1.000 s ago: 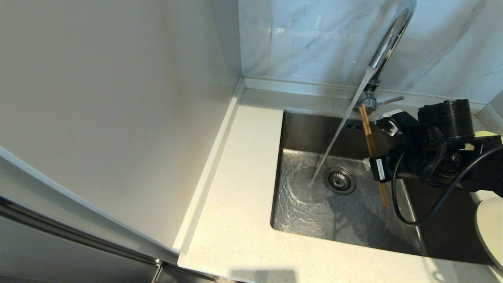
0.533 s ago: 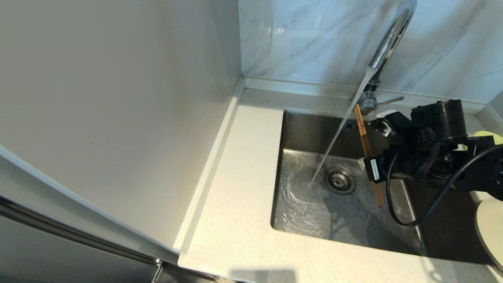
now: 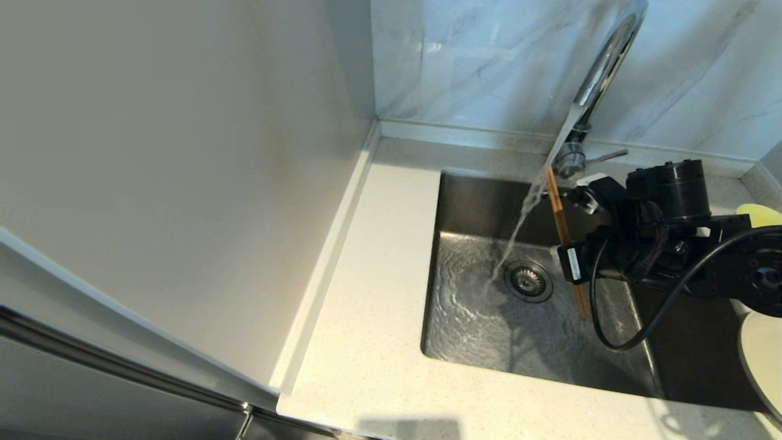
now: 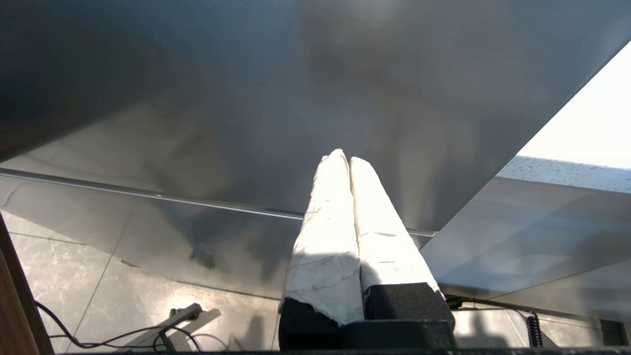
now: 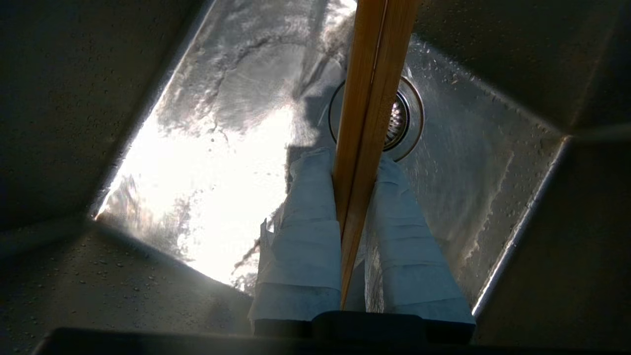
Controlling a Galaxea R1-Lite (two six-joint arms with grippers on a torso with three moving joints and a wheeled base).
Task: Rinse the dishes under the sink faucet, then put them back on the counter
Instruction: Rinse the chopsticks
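Over the steel sink (image 3: 470, 330), my right gripper (image 3: 571, 244) is shut on the brown chopsticks (image 3: 557, 211), which stand steeply. Their upper end touches the water stream falling from the chrome faucet (image 3: 602, 67). In the right wrist view the chopsticks (image 5: 374, 74) run between the wrapped fingers of the right gripper (image 5: 351, 162), above the drain (image 5: 404, 123). The off-white plate (image 3: 763, 354) shows at the right edge. The pale yellow bowl (image 3: 760, 214) peeks out behind the right arm. My left gripper (image 4: 343, 159) is shut on nothing and is away from the sink.
The speckled counter (image 3: 379, 275) runs along the sink's left and front. A tall pale panel (image 3: 183, 183) rises at the counter's left edge. The marble wall (image 3: 489, 61) stands behind the faucet. The round drain (image 3: 528, 281) lies mid-basin, and water swirls over the basin floor.
My right gripper has moved left with the chopsticks. Their upper end has reached the water stream, which now breaks and splashes on them.
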